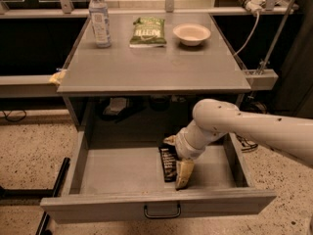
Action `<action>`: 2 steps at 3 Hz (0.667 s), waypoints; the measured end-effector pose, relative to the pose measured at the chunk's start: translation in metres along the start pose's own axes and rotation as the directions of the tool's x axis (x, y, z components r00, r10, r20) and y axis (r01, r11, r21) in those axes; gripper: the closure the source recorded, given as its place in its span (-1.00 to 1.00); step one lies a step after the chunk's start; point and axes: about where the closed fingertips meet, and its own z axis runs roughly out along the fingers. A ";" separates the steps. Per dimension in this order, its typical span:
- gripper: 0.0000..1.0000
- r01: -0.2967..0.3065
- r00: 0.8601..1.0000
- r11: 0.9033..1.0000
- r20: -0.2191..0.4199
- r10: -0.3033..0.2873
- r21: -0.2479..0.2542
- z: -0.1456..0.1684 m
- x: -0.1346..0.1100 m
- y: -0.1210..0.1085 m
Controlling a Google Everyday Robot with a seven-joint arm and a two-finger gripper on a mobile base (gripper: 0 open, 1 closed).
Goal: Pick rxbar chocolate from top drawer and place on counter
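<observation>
Fingers (184, 173) look spread apart to us, not clamped on anything. One tan finger points down just at 3 o'clock of the chocolate bar (168, 163), and the other seems to peek out near the bar's 12 o'clock end. So the gripper (178, 159) is down inside the drawer (122, 173), right at the bar, with nothing in its grasp as far as we can see.

Progress-wise we'd call it early. The drawer is pulled wide open, so that part is done. The bar lies flat on the drawer floor, a bit toward 3 o'clock from the middle, so the grab, the lift and the drop onto the counter (146, 70) are all left to do.

Contents: the drawer holds the bar and some dark items at its shadowed back, from what we can see. The counter carries a water bottle (100, 18) at 11 o'clock, a green snack bag (148, 32) at 12 and a pale bowl (191, 33) at 1, with nothing visible in the bowl.
</observation>
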 end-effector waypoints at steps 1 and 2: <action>-0.36 0.000 1.000 1.000 0.000 0.000 0.000 -0.003 -0.001 0.000; 0.14 -0.004 1.000 1.000 -0.006 0.004 -0.007 -0.007 -0.002 -0.003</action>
